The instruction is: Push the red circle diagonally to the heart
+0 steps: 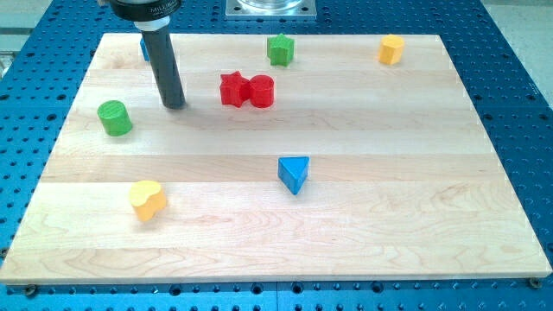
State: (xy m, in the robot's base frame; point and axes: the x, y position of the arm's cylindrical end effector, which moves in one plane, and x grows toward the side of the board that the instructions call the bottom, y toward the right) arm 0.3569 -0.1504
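Note:
The red circle (262,91) stands on the wooden board in the upper middle, touching a red star (232,89) on its left. The yellow heart (148,199) lies at the lower left of the board. My tip (174,105) rests on the board to the left of the red star, with a gap between them, and to the upper right of the green circle (114,117). The dark rod rises from the tip to the view's top.
A green star (280,49) sits near the top middle. A yellow hexagon (391,49) sits at the top right. A blue triangle (294,174) lies in the middle. A blue block (144,49) shows partly behind the rod. The board (415,216) lies on a blue perforated table.

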